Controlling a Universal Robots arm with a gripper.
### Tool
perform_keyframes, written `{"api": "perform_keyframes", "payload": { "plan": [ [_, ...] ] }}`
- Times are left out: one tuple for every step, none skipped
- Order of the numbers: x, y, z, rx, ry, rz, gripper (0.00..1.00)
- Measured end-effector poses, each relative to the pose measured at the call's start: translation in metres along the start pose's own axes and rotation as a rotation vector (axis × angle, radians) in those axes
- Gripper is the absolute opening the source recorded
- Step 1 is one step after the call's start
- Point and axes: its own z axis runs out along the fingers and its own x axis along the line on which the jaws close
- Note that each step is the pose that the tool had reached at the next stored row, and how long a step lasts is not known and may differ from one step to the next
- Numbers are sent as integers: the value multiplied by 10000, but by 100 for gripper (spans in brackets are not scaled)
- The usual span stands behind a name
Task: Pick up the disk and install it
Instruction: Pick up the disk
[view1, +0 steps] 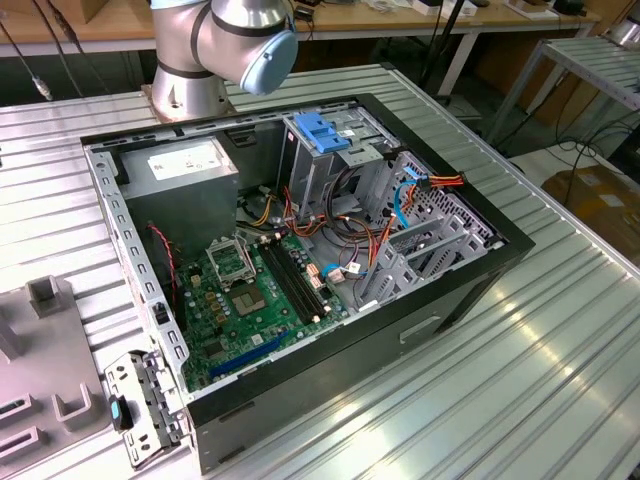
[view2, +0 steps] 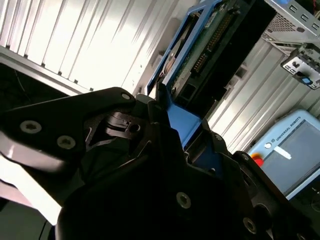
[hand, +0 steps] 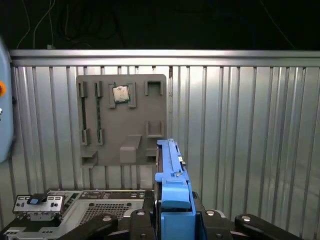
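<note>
Blue plastic rails frame the disk (hand: 169, 160), a dark, flat, hard box. The gripper (hand: 175, 212) is clamped on its blue end tab and holds it on edge in the air over the ribbed metal table (hand: 250, 140). I think the disk is stiff, a bit heavy and easy to break inside, so the blue rails are the safe place to hold, not the green board side. The open case (view1: 330, 390) sits mid-table; a grey tray (hand: 135, 115) lies near one edge.

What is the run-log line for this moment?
gripper: shut on disk | disk: held above table | computer case: open, disk not installed
</note>
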Motion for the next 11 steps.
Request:
{"api": "perform_keyframes", "payload": {
  "plan": [
    [0,-71,8,-3,2,0,37],
    [0,-96,12,-2,1,-1,37],
    [-1,-117,16,-1,0,0,37],
    [-1,-144,19,-1,1,0,37],
    [-1,-167,23,-1,0,-1,37],
    [-1,-192,26,-1,1,-1,37],
    [-1,-217,29,-2,1,0,37],
    [-1,-251,34,-1,1,0,37],
    [-1,-272,37,-1,1,-1,37],
    [-2,-297,40,-1,0,-1,37],
    [-2,-325,44,-1,1,0,37]
  ]
}}
